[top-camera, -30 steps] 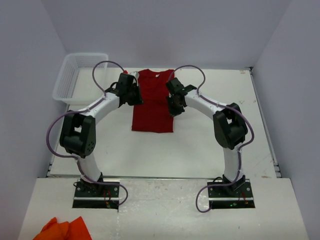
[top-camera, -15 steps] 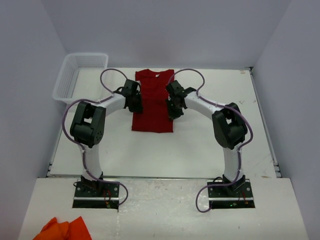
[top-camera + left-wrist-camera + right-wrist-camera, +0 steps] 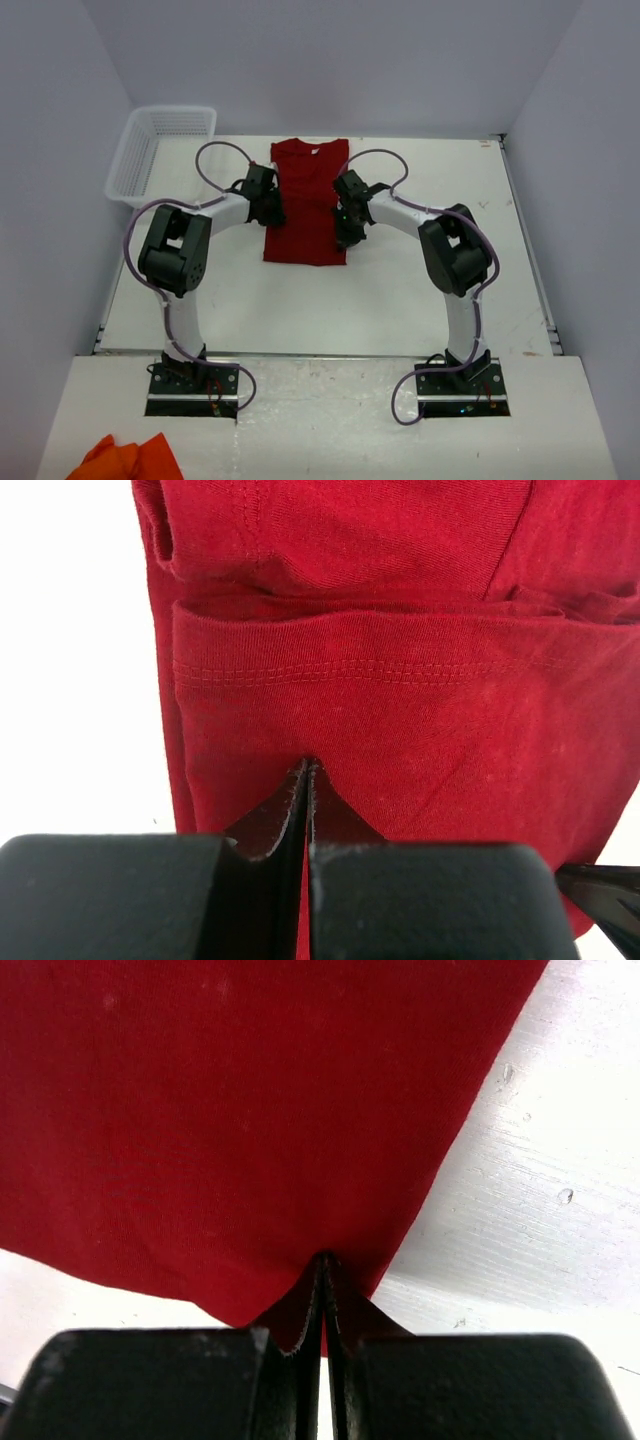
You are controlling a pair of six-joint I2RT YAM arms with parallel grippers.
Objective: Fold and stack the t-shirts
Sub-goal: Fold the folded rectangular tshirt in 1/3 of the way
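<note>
A red t-shirt [image 3: 306,200] lies flat on the white table, its sides folded in to a narrow strip, collar at the far end. My left gripper [image 3: 272,212] is shut and sits low over the shirt's left edge. In the left wrist view the shut tips [image 3: 307,767] rest over flat red cloth [image 3: 400,680] below a stitched hem. My right gripper [image 3: 343,230] is shut at the shirt's right edge. In the right wrist view its tips [image 3: 325,1258] sit over the shirt's near right corner [image 3: 250,1110]. No cloth shows pinched in either.
A white mesh basket [image 3: 160,150] stands at the far left of the table [image 3: 430,280]. An orange cloth [image 3: 125,460] lies on the near ledge at bottom left. Grey walls close in the table on three sides.
Both grippers have slid toward the near end of the shirt along its sides. The left arm's elbow has drawn in. The shirt has stayed in place.
</note>
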